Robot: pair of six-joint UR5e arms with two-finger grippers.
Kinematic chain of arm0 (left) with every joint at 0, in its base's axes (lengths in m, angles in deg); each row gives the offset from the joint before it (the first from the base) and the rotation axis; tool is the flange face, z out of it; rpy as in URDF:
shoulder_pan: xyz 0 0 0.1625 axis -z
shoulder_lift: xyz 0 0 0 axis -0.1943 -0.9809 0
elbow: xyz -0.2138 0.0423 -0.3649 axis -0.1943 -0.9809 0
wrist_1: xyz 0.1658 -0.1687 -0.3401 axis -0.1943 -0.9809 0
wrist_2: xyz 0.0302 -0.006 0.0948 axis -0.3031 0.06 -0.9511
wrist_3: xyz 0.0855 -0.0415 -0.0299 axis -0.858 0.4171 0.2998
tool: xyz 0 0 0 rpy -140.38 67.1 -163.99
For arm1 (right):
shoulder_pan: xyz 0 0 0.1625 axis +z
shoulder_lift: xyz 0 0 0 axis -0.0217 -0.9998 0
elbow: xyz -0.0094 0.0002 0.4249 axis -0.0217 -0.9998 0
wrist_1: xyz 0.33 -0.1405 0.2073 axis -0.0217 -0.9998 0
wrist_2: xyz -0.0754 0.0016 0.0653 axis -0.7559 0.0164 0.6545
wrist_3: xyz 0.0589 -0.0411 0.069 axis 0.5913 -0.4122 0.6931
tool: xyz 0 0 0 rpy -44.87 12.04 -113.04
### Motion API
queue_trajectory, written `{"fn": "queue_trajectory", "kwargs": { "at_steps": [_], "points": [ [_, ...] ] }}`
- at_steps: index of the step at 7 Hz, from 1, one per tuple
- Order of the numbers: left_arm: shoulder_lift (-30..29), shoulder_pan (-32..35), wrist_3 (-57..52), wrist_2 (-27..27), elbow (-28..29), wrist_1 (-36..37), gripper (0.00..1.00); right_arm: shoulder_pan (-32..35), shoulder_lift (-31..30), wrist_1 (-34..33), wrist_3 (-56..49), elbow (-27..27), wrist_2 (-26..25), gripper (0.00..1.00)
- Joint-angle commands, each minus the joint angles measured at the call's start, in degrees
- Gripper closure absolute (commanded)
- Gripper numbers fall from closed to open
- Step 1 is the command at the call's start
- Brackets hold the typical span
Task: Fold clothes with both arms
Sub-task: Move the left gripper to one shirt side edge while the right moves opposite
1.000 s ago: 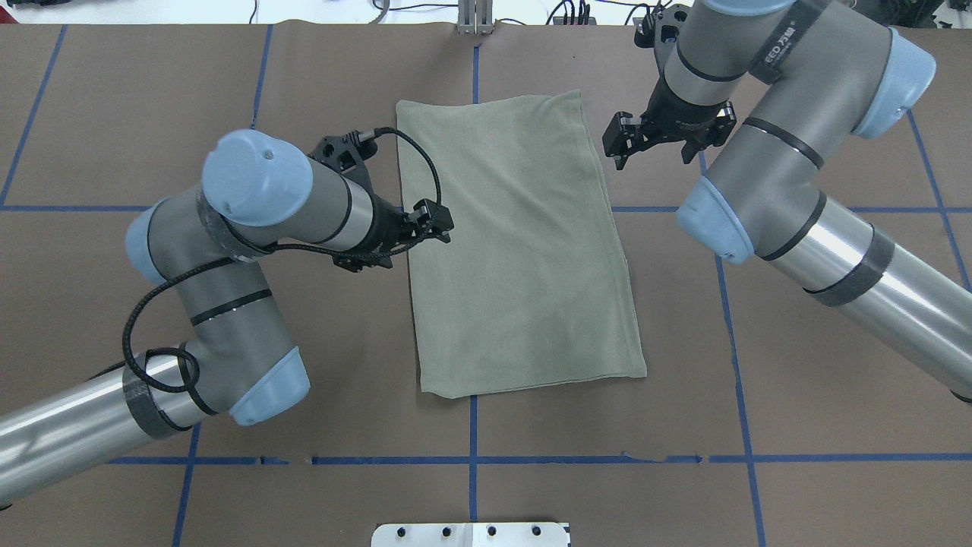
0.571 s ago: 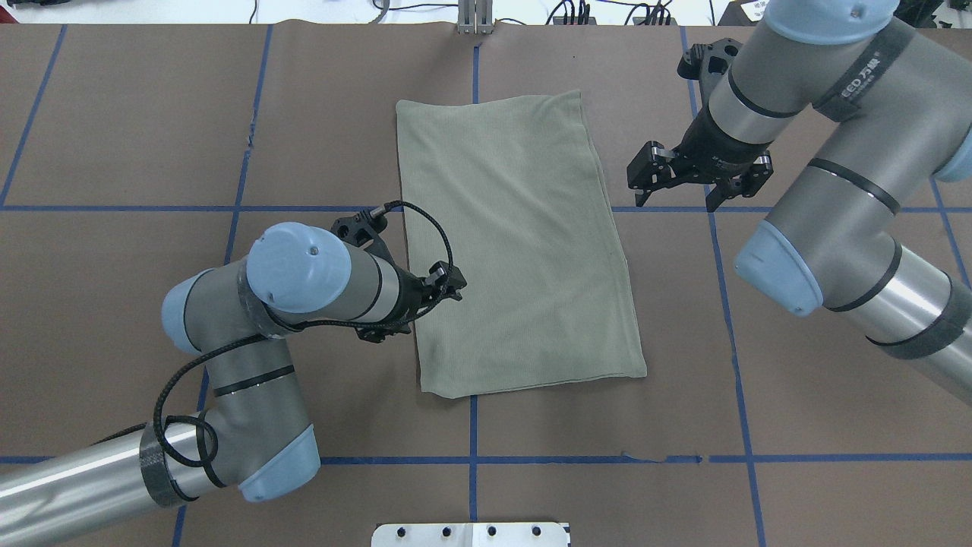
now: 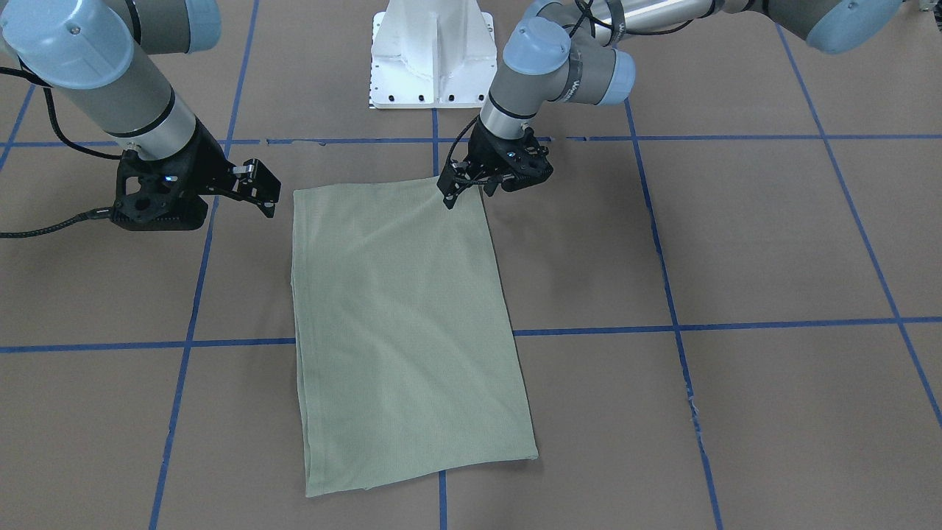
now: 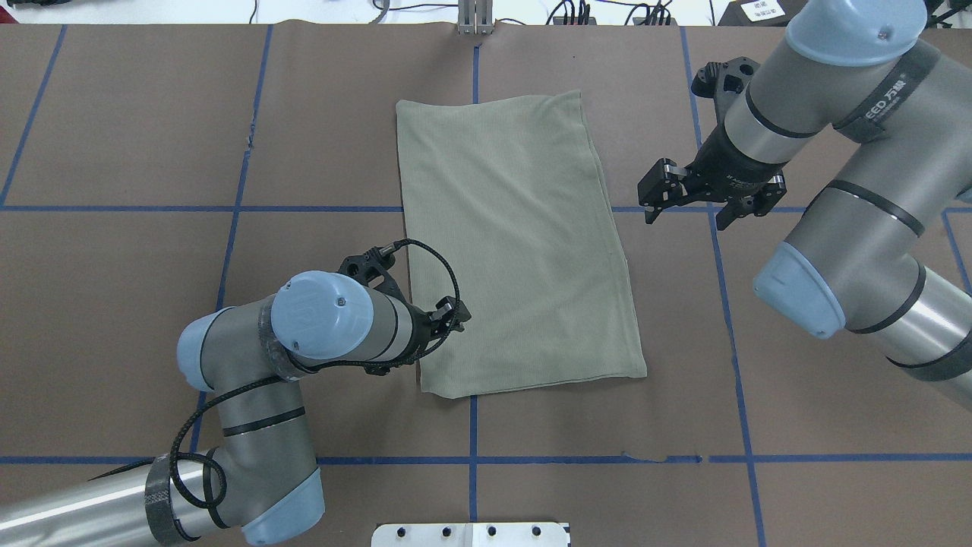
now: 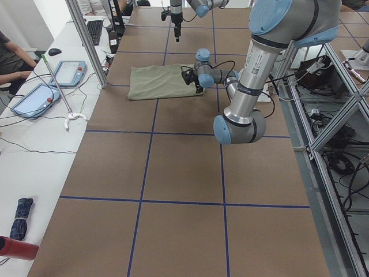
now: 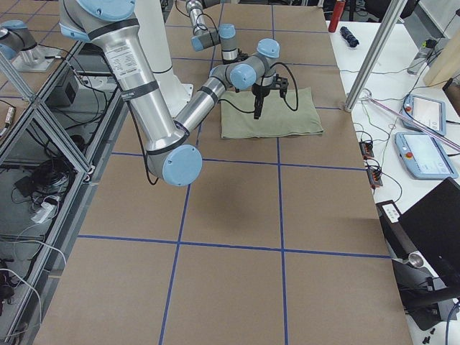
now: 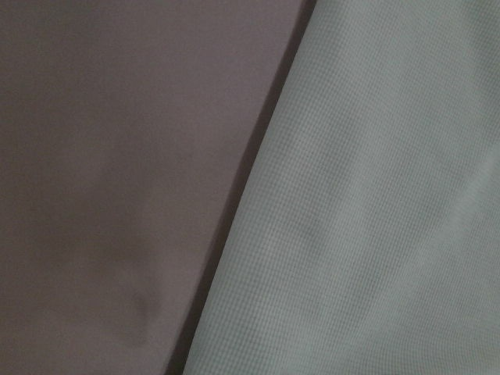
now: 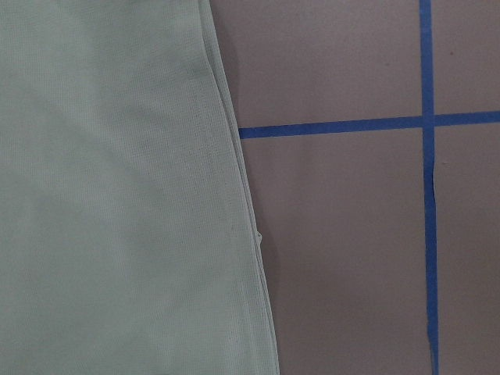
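Since the shirt is the only garment here, we place everything else by it. One olive-green shirt, folded into a long rectangle, lies flat on the brown table, with one short end toward the robot and the other away. Along its right long edge, the right wrist view shows several layers of cloth stacked together.

We count two arms and two grippers. The left arm bends in beside the shirt's left long edge. The left gripper sits over that edge, close to the shirt's corner nearest the robot. Its jaws stand apart and hold nothing. One fingertip is down at the cloth, though we cannot tell whether it touches. The left wrist view, very close, shows this edge with bare table beside it.

The right arm reaches in past the shirt's right long edge. The right gripper hangs off that edge, over the table and clear of the cloth, with its jaws spread wide and empty.

One white pedestal stands beyond the shirt's robot-side short end. Blue tape lines run out from under the shirt. Past the shirt's far short end, on a white bench, we count two tablets.
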Motion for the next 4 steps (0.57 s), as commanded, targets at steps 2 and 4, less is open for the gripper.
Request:
{"fn": "queue_trajectory", "kwargs": {
  "at_steps": [2, 4],
  "points": [
    [0.02, -2.08, 1.04, -0.46, 0.31, 0.85, 0.13, -0.35, -0.04, 0.09, 0.1, -0.31, -0.18, 0.0],
    [0.11, -2.17, 1.04, -0.82, 0.49, 0.85, 0.13, -0.53, -0.03, 0.09, 0.1, -0.49, -0.18, 0.0]
  ]
}}
